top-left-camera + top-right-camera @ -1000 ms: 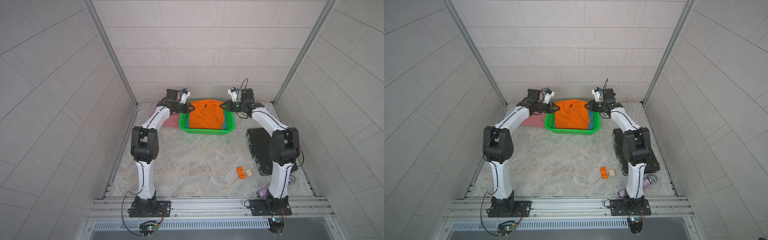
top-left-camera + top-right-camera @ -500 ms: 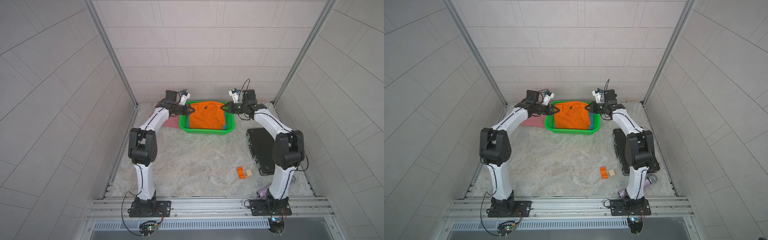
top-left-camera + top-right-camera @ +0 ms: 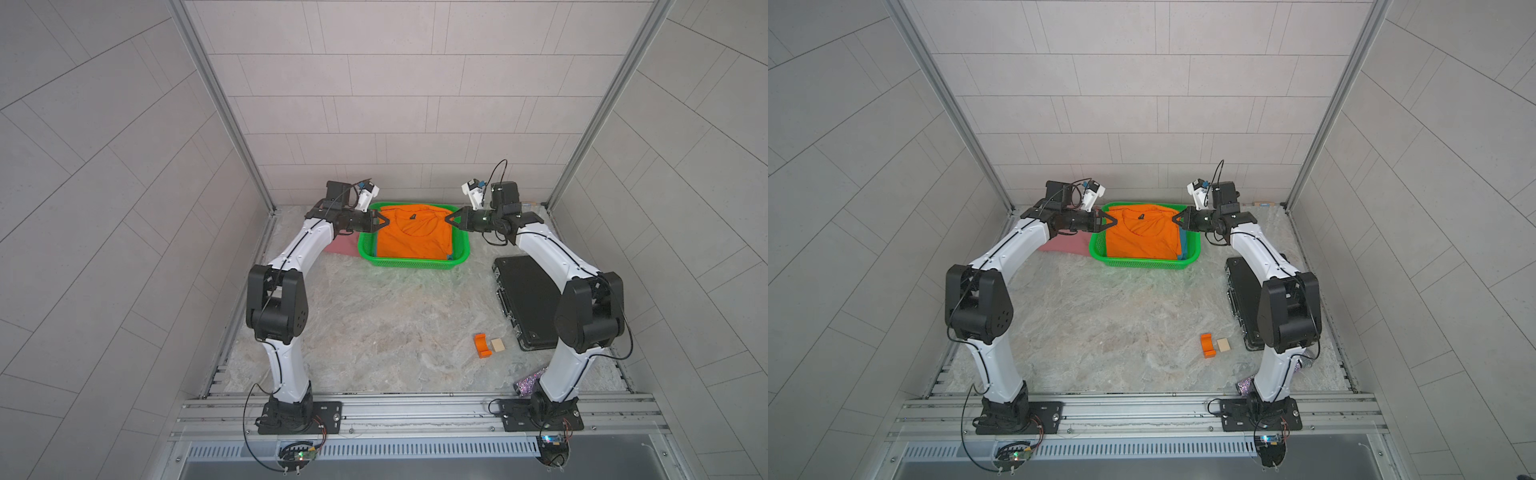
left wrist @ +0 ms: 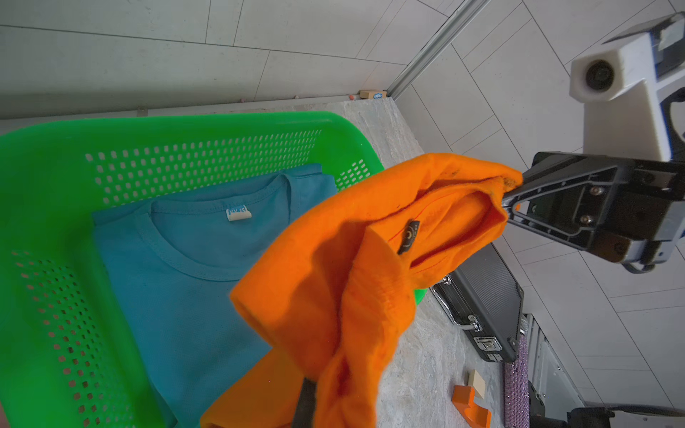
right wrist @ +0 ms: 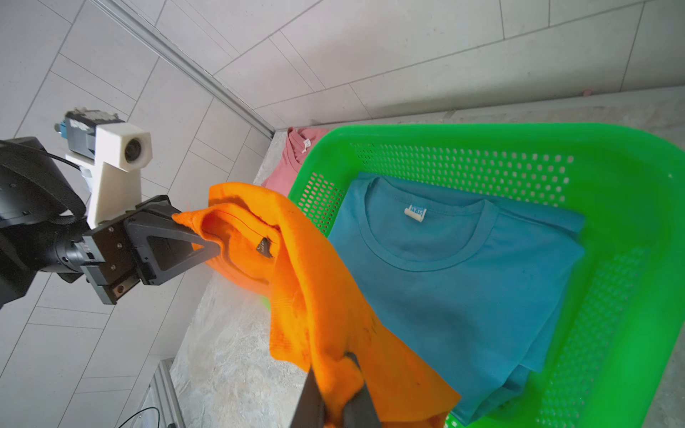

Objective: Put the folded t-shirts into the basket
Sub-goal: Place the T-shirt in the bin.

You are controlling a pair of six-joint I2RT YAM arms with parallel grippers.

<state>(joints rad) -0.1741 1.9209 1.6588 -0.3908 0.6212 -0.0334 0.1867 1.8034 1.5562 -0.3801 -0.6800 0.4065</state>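
While both arms hold the orange t-shirt (image 3: 411, 239) over the basket (image 3: 409, 264), the job appears to be about halfway done. The left fingers (image 5: 178, 231) are pressed together on one far corner of the orange cloth. The right fingers (image 4: 556, 183) pinch the other far corner. The far edge hangs between them, raised above the rim, and the near part of the cloth drapes down into the basket.

Both wrist views show the blue t-shirt (image 4: 178, 266) lying flat and folded on the basket's floor, beneath the orange one, so that piece counts as done. The pink t-shirt (image 3: 341, 246) lies on the desk (image 3: 395, 324) just left of the basket, outside it and partly hidden by the left arm, with no fingers on it.

By this reckoning one shirt is in, one is on its way in and one is left. The orange one has yet to be lowered and let go, and its fold looks loosened where the corners are bunched. The black case (image 3: 528, 299) and the small orange block (image 3: 482, 345) sit well apart on the right and have no part in the task.
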